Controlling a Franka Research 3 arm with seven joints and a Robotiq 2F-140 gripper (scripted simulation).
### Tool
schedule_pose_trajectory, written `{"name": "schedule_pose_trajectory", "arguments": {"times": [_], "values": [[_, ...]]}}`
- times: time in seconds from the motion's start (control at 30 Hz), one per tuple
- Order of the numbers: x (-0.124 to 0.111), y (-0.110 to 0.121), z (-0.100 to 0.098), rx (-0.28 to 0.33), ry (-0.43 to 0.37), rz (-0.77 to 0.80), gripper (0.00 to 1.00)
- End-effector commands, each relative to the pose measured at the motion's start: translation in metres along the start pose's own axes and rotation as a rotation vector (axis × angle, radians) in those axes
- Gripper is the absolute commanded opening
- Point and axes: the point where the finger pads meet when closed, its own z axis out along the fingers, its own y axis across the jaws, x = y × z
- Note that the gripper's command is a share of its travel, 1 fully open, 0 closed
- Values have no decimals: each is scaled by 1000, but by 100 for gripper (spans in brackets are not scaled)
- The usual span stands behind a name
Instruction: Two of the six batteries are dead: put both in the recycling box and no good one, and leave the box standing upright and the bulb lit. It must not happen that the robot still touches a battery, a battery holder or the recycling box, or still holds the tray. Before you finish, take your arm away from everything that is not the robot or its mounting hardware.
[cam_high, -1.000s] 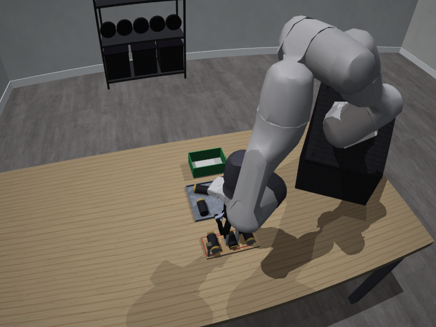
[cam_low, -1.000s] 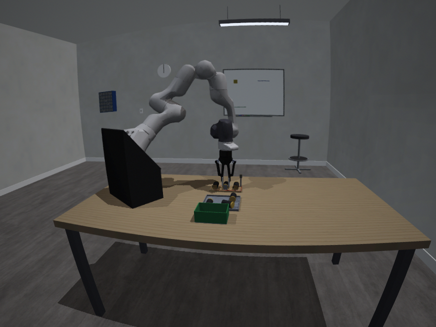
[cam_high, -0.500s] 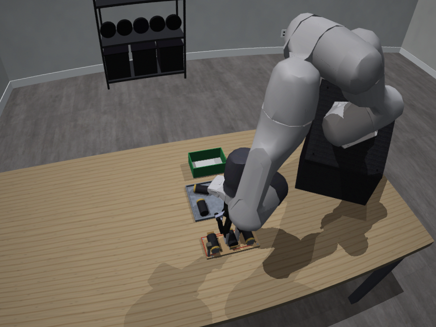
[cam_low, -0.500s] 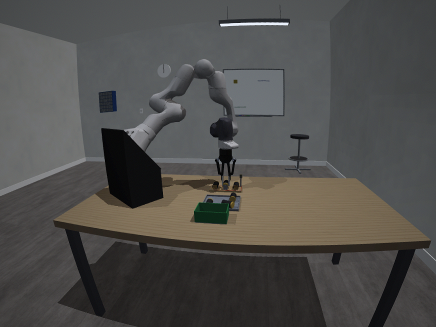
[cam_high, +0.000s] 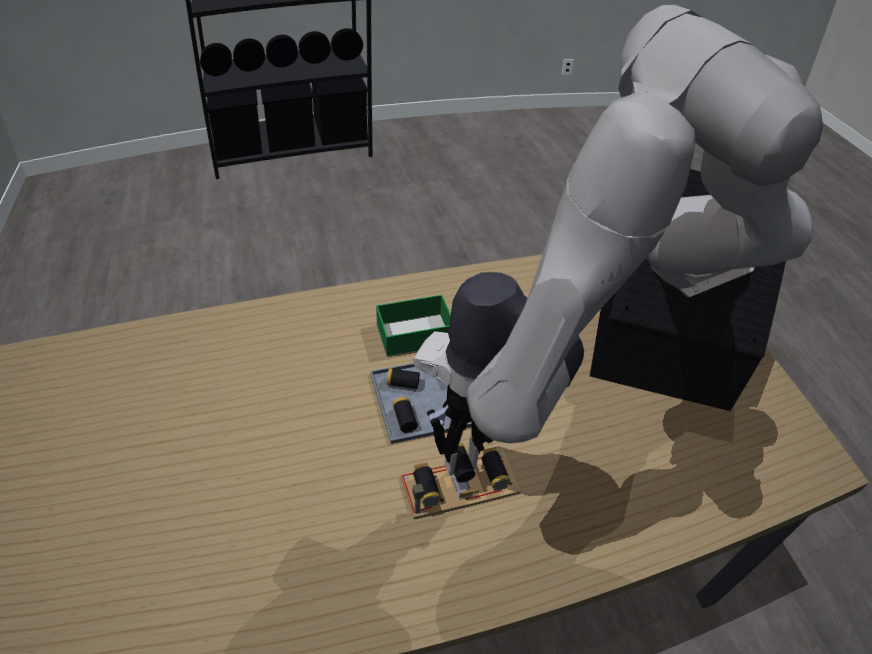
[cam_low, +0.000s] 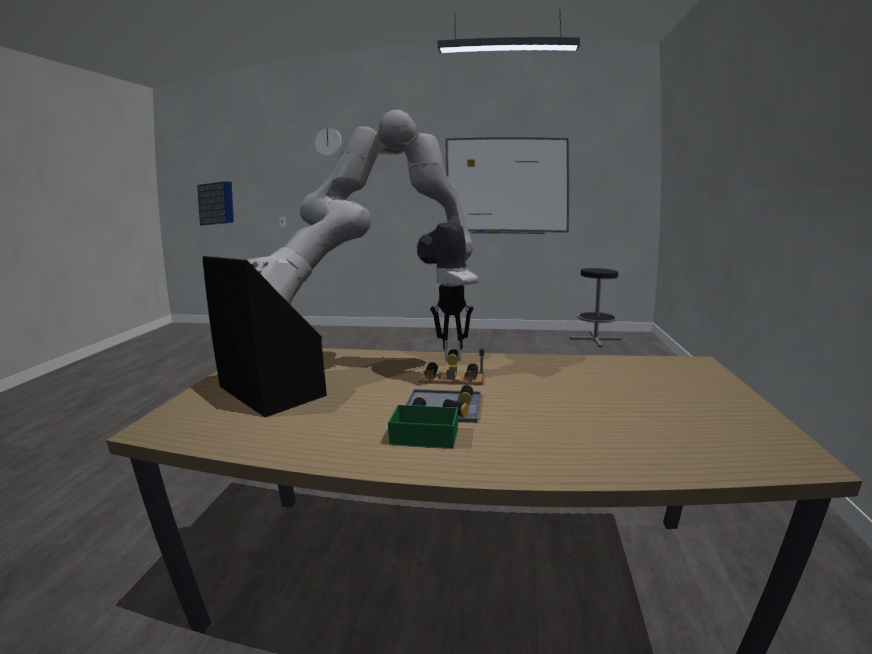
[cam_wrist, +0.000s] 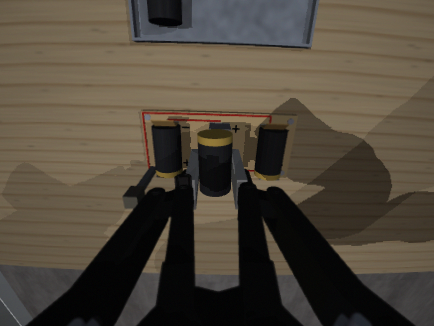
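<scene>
pincer (cam_high: 462, 458) (cam_low: 452, 354) (cam_wrist: 215, 160): mostly closed, gripping middle battery (cam_high: 464, 467) (cam_low: 452, 359) (cam_wrist: 215, 167)
battery: tilted, above board (cam_high: 475, 485) (cam_low: 461, 380) (cam_wrist: 291, 132)
board: toward near edge of worktop (cam_high: 211, 457) (cam_low: 598, 422) (cam_wrist: 65, 75), top view
tray (cam_high: 427, 399) (cam_low: 436, 396) (cam_wrist: 240, 25): beyond board, three batteries
green box (cam_high: 416, 342) (cam_low: 422, 430): upright, near far edge

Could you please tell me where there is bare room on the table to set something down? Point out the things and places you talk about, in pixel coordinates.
In the top view, the table (cam_high: 176, 450) (cam_low: 633, 422) is bare left of the green box (cam_high: 385, 343) (cam_low: 423, 430), tray (cam_high: 382, 415) (cam_low: 478, 411) and circuit board (cam_high: 450, 508). It is crowded at the board, under the gripper (cam_high: 461, 450) (cam_low: 452, 351) (cam_wrist: 215, 160).
</scene>
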Motion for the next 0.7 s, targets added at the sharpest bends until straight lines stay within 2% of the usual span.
{"name": "schedule_pose_trajectory", "arguments": {"times": [0.0, 0.13, 0.4, 0.67], "values": [[-3, 4, 1, -13, -9, 26, 16], [-3, 4, -9, -13, -9, 26, 16], [-3, 4, -58, -13, -9, 26, 16], [-2, 4, -62, -13, -9, 26, 16]]}}
